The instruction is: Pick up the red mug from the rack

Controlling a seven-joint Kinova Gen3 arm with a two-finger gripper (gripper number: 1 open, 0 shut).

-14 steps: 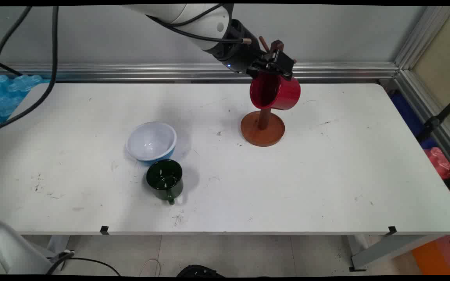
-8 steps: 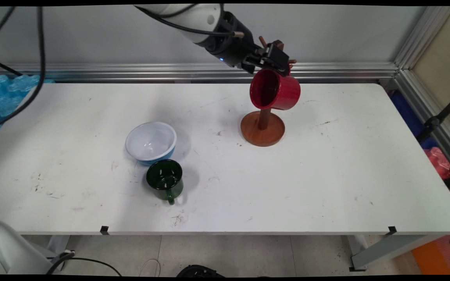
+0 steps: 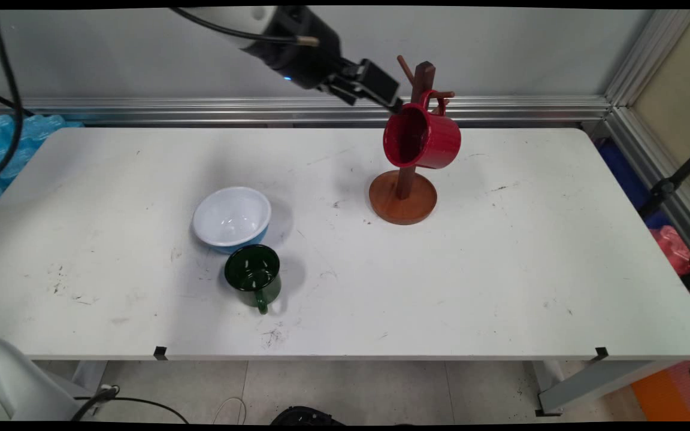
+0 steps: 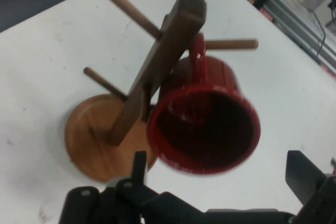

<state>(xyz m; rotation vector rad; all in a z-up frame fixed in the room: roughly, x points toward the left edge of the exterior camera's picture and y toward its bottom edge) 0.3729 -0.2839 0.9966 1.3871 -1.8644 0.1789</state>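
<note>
While apart — gripper (image 3: pixel 394 103), red mug (image 3: pixel 421 139)

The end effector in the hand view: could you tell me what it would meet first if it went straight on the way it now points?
Most likely the red mug, which hangs by its handle from a peg of the wooden mug tree, its mouth facing the open end effector. Depth is unclear, so this is a judgement.

Main view high over near table edge facing wall, hand view close, both showing mug tree (image 3: pixel 406 179) (image 4: pixel 131 114)
</note>
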